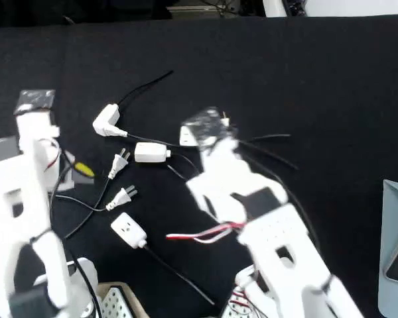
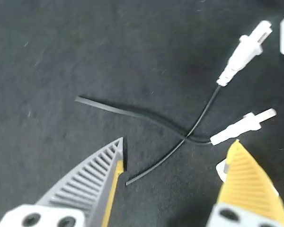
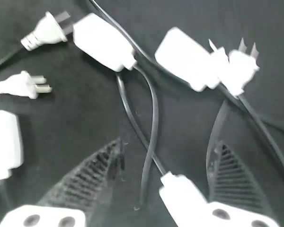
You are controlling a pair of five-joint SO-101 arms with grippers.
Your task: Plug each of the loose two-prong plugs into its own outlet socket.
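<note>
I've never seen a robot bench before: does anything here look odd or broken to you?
One loose plug and its neighbour trail black cords that cross and stop in cut ends, leading nowhere.

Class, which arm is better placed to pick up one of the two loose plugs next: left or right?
Left, probably. The left arm's open jaws sit right beside the nearer plug, the second plug just beyond. The right arm is by a socket and cords, farther from both.
</note>
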